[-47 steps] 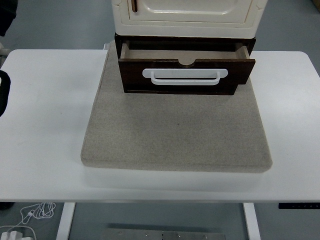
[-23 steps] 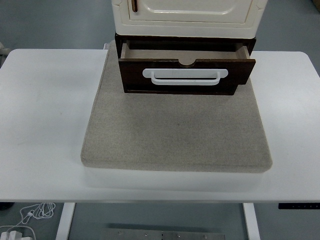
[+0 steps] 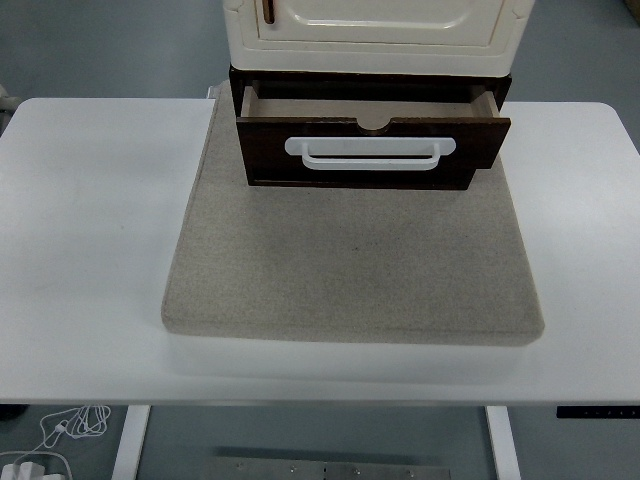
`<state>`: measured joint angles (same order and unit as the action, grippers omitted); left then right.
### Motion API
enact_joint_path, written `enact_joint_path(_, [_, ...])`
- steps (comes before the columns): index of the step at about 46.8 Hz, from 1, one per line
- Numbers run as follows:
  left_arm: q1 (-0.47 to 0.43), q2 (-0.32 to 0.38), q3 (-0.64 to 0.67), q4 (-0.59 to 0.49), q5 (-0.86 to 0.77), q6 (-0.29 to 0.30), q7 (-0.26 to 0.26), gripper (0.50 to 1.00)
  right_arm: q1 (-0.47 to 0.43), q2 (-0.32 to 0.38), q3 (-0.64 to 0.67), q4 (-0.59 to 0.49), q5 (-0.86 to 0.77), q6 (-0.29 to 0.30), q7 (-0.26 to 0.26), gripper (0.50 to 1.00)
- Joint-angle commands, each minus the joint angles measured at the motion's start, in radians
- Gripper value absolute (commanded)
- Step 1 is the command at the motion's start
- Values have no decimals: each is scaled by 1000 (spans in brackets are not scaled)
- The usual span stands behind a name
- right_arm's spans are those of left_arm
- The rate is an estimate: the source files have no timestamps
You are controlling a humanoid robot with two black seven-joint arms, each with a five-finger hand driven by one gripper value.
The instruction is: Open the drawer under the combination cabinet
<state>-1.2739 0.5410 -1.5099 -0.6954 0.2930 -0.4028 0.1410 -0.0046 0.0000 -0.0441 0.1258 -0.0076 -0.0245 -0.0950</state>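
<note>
A cream cabinet point(image 3: 372, 30) stands at the back of a grey mat point(image 3: 355, 265). Under it a dark brown drawer point(image 3: 372, 150) is pulled out toward me, with a strip of its inside showing along the top. A white bar handle point(image 3: 370, 153) runs across the drawer front. Neither of my hands shows in the head view.
The white table point(image 3: 90, 230) extends to both sides of the mat, and its near edge runs along the bottom. White cables point(image 3: 60, 430) lie on the floor at the lower left.
A dark arm at the left edge one second ago has withdrawn out of the picture. The drawer has not moved.
</note>
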Motion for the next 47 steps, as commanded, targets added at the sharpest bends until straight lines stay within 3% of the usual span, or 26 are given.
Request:
enact_joint_path(1, [-2, -1, 28, 59, 1, 54, 0, 1000, 0, 0, -2, 0, 3, 2, 0, 928])
enact_joint_path(8, [-9, -3, 125, 152, -11, 153, -1, 1000, -2, 0, -3, 14, 0, 3, 0, 928])
enact_joint_path(13, [-5, -13, 160, 217, -11, 186, 0, 1000, -2, 0, -3, 14, -2, 3, 0, 928])
enact_joint_path(28, [47, -101, 266, 338, -55, 190, 17, 1000, -2, 0, -5, 14, -2, 2, 0, 928])
enact_joint_path(47, [179, -225, 375, 344, -84, 188, 14, 1000, -5, 0, -2, 14, 0, 3, 0, 928])
